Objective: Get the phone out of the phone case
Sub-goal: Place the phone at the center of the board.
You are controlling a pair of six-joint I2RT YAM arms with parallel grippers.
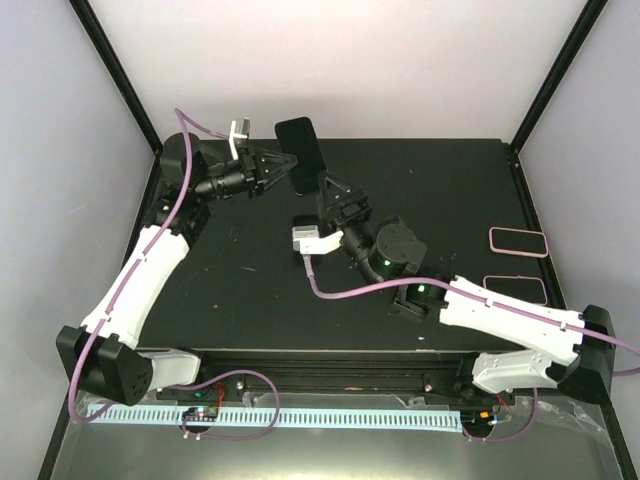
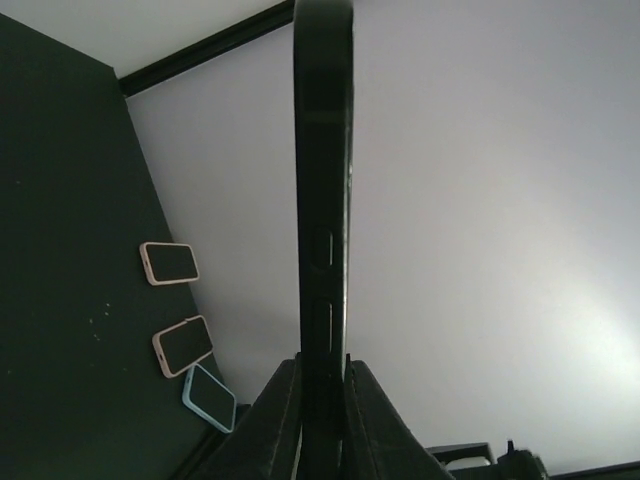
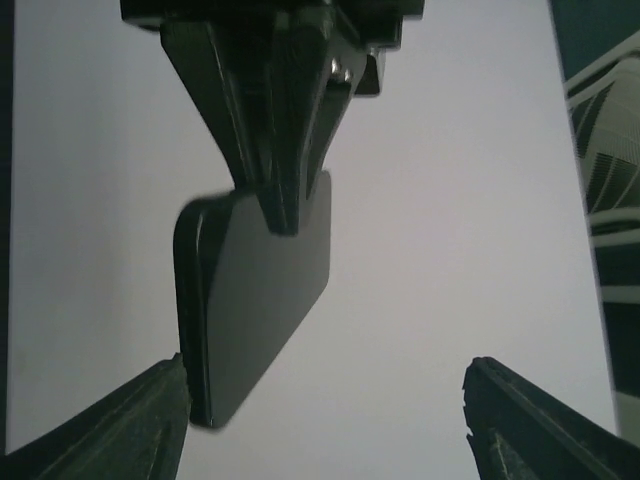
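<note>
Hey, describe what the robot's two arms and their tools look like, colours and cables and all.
The left arm and right arm have white shells on their long links and black joint housings. A purple cable runs along each. The left tool and right tool are black with tapering fingers. Small green lights glow on the right arm.

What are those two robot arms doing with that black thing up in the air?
The left gripper is clamped on the middle of a black phone's long side, holding it up above the far side of the table. The right gripper sits close beside the phone with its jaws open and nothing in them. The pictures don't show whether the phone is out of its case. Two pink-rimmed cases lie flat on the table's right side.
</note>
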